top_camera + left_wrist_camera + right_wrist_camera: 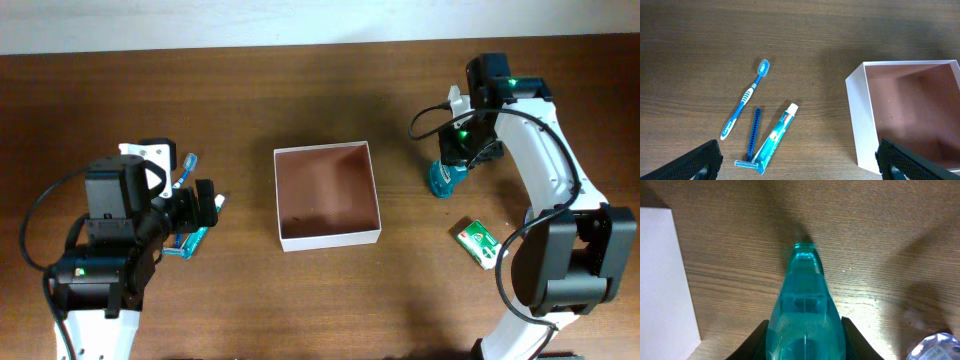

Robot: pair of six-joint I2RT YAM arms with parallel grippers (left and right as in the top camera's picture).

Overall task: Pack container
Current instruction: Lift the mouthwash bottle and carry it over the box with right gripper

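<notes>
The container (332,238), a square shallow box with white walls and a reddish-brown inside, sits at the table's middle with nothing in it; its left wall shows in the left wrist view (860,115). My right gripper (457,155) is shut on a clear teal bottle (442,178) to the right of the box. In the right wrist view the fingers (805,337) clamp both sides of the bottle (804,295). My left gripper (208,205) is open and empty (800,170), left of the box.
A blue toothbrush (746,99), a blue razor (754,135) and a teal toothpaste tube (776,138) lie beside the left gripper. A small green carton (478,243) lies at the front right. The box wall (662,280) is left of the bottle.
</notes>
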